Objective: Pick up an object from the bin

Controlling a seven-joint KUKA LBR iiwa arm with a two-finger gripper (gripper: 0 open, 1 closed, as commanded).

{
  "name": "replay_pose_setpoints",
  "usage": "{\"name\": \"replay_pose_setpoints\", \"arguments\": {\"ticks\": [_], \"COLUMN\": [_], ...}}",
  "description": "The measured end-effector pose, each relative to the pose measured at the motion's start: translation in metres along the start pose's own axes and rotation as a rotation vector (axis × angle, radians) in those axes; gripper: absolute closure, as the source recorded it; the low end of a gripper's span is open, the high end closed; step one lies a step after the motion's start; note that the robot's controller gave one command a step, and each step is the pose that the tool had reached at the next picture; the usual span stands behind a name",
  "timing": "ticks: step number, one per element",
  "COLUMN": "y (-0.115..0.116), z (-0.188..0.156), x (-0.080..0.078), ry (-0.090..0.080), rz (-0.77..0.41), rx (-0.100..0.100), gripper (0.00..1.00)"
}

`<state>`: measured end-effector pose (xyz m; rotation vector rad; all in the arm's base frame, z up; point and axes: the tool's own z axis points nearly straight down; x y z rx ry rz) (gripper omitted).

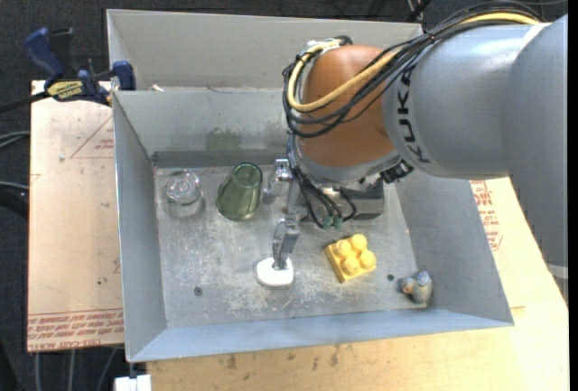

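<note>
Hand, openness unclear, stands over a white disc, perhaps a lid, at the bin's 6 o'clock; being flat, it could slip free.

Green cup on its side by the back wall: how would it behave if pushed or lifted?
The green cup lies on its side, so it would probably roll if nudged. It looks translucent and thin-walled, so likely light, perhaps slippery.

Bin floor open across front-left. Rear left blocked by clear glass and green cup, close together. White piece mid-floor; yellow block near its right, gap between. Small grey thing occupies front-right corner.
</note>
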<state>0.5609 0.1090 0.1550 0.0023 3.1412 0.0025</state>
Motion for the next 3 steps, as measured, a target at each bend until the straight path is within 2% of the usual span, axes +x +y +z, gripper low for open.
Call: {"name": "replay_pose_setpoints", "arguments": {"ticks": [1, 2, 3], "y": [-0.022, -0.022, -0.038], "z": [0.083, 0.083, -0.046], "x": [0.062, 0.062, 0.055], "ry": [-0.006, -0.006, -0.006], "rz": [-0.481, -0.481, -0.788], "rx": [-0.001, -0.001, 0.002], "gripper": [1.0, 1.0, 1.0]}}
